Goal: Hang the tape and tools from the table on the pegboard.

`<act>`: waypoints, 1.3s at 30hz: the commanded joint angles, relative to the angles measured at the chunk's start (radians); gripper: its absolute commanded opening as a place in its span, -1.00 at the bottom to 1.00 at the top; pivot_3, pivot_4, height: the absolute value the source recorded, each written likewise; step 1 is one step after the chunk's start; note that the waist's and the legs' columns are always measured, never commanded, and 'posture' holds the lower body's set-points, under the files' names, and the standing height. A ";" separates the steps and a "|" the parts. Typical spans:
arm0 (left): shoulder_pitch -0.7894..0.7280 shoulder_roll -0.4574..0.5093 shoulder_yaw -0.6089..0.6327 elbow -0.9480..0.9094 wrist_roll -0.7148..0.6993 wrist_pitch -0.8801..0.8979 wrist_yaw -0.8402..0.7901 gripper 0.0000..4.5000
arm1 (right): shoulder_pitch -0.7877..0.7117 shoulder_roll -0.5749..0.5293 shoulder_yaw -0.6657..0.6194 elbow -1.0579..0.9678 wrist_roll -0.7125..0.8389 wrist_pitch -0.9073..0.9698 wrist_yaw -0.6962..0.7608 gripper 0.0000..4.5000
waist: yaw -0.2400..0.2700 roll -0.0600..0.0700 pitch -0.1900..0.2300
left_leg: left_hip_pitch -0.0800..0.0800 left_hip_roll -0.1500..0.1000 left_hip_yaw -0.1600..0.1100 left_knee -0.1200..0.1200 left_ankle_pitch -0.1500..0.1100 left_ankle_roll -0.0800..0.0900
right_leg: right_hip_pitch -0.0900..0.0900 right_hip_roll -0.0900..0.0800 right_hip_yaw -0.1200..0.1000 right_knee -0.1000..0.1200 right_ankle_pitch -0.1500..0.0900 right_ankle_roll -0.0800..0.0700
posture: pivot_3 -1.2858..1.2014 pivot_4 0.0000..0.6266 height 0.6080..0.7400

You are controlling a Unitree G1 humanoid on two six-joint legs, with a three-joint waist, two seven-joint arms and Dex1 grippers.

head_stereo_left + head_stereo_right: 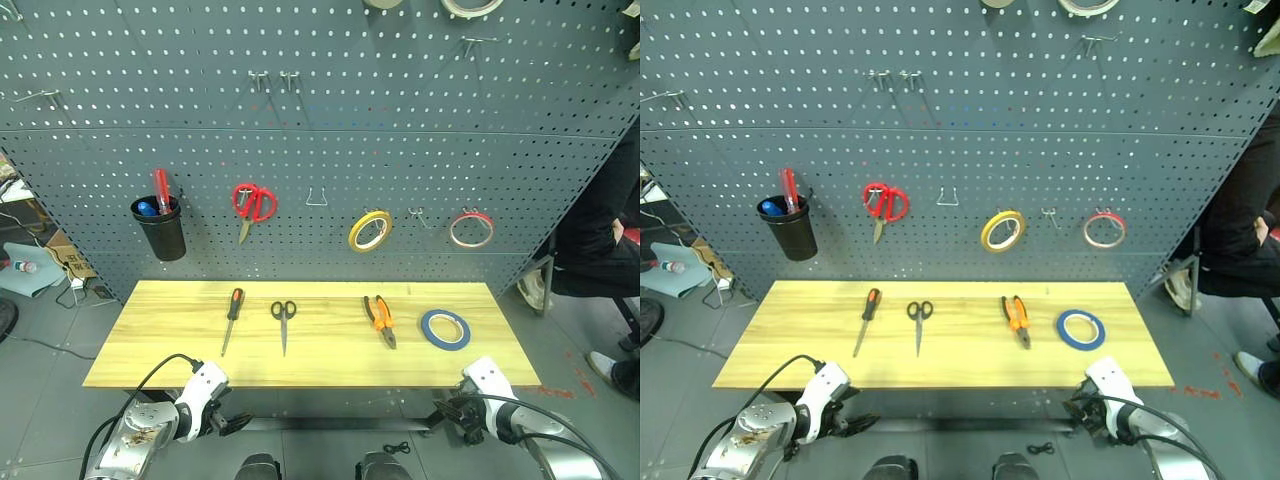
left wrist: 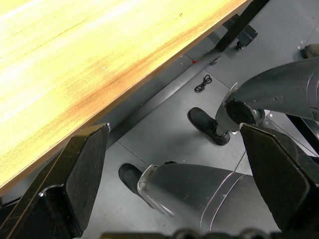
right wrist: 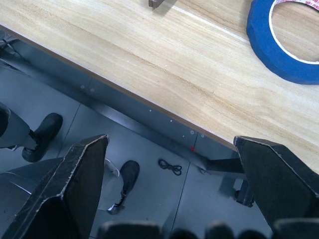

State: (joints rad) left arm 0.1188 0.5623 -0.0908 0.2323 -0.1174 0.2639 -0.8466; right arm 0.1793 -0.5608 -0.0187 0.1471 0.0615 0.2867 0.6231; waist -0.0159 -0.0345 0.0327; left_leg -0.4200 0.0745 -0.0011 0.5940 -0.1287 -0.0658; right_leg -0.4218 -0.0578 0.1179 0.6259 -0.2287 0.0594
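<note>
**Start state: both arms waiting below the front edge, nothing grasped**

Both grippers are hanging nearest the camera, just below and in front of the near edge of the light yellowish plank-wood surface (image 1: 150,350). Left gripper (image 1: 232,424) is showing its jaws released and spread wide, with nothing between them. Right gripper (image 1: 447,412) is doing the same at the opposite corner. Judgement: they are waiting clear of the surface so each can go to its own half without crossing.

Four task items are lying in a row across the middle of the surface, well apart from one another, presumably spaced so each can be taken singly:
- thin screwdriver with black-and-orange-red handle (image 1: 232,318), toward the robot's left, handle pointing to the pegboard
- small black-handled scissors (image 1: 283,320), beside it, blades pointing to the near edge
- orange-and-black-handled pliers (image 1: 380,320), right of centre
- flat ring-shaped roll of blue tape (image 1: 445,329), farthest right, lying flat

Dark grey perforated pegboard (image 1: 330,170) is standing right behind the surface. Already hanging on it: larger red-handled scissors (image 1: 252,205), a yellow tape roll (image 1: 369,230), a red-rimmed tape roll (image 1: 471,229), and a black cup (image 1: 160,227) holding red and blue items. Bare metal hooks (image 1: 318,196) are showing between and above these; they look like the free spots.

Judgement: no task item is hung yet. The blue tape is lying closest to the right gripper, so it looks the natural first pick.
</note>
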 commanded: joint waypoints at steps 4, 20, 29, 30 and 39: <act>0.008 0.018 0.035 -0.107 -0.050 0.060 -0.016 0.98 | -0.020 -0.024 -0.035 -0.027 0.012 -0.007 0.003 1.00 | 0.000 0.000 0.000 | 0.000 0.000 0.000 0.000 0.000 0.000 | 0.000 0.000 0.000 0.000 0.000 0.000 | 0.12 -1.00 1.00; -0.126 0.026 0.037 -0.514 -0.285 0.135 -0.169 0.98 | -0.248 -0.181 0.029 -0.137 -0.008 0.118 0.140 1.00 | 0.000 -0.002 0.027 | 0.000 0.000 0.000 0.005 -0.001 0.001 | 0.001 0.000 0.001 0.000 0.000 0.000 | 0.09 -0.69 1.00; -0.286 -0.118 -0.039 -0.567 -0.375 0.165 -0.144 0.98 | -0.629 -0.142 0.187 0.255 -0.107 0.061 0.213 1.00 | 0.000 -0.005 0.106 | -0.007 -0.004 0.000 0.014 0.004 0.016 | 0.004 0.000 0.006 0.004 -0.001 0.003 | 0.08 -0.38 1.00; -0.291 -0.117 -0.047 -0.560 -0.368 0.153 -0.151 0.98 | -0.666 -0.129 0.193 0.310 -0.115 0.053 0.209 1.00 | 0.001 -0.004 0.112 | -0.008 -0.004 0.000 0.014 0.003 0.017 | 0.003 0.000 0.006 0.005 -0.001 0.004 | 0.09 -0.36 1.00; -0.357 -0.124 -0.019 -0.530 -0.390 0.099 -0.162 0.98 | -0.903 -0.051 0.233 0.760 -0.191 -0.036 0.195 1.00 | 0.004 -0.004 0.170 | -0.014 -0.005 -0.002 0.013 0.002 0.020 | 0.001 0.000 0.007 0.005 -0.004 0.009 | 0.12 -0.18 1.00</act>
State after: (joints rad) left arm -0.2220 0.4404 -0.1288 -0.2835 -0.4772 0.3739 -1.0057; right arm -0.6994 -0.6119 0.2227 0.8690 -0.1195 0.2767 0.8233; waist -0.0120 -0.0383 0.2027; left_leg -0.4355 0.0691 -0.0034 0.6074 -0.1262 -0.0462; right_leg -0.4218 -0.0576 0.1246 0.6308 -0.2322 0.0694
